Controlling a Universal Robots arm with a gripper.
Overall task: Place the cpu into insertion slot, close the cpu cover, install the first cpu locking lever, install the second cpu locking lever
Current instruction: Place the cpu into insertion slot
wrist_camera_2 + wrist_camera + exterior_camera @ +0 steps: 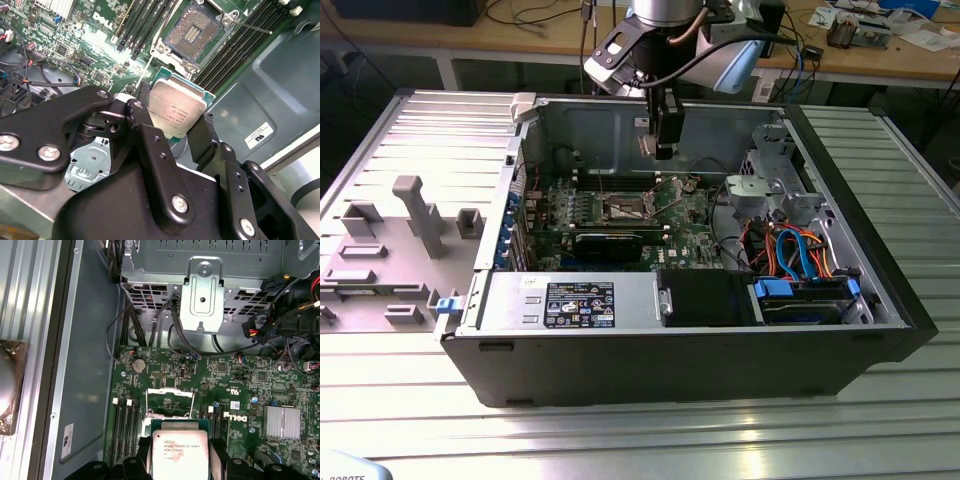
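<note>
Ribbed metal worktop carries an open computer case lying on its side. The motherboard sits flat inside.

The gripper hangs inside the case above the board. In the second wrist view the gripper is clamped on the cpu. Black fingers press two opposite edges, and the silver top faces the camera. The first wrist view shows the same cpu pinched low between the fingers.

The insertion slot lies uncovered with its contact field bare. One thin locking lever is swung out beside it. The cpu is held in the air, clear of the slot and not touching it. In the exterior view the insertion slot sits below the gripper, toward the exterior view's left.

Step in hand, as I judge it: placing the cpu, not seated yet. Tips:
- Square the chip's edges to the slot's rim before you descend.
- Keep it level and match the corner marking.
- Come straight down and never slide across the contacts.
- Use no force; it should drop in under its own weight.
- Keep the fingers off the lever and rim.
</note>
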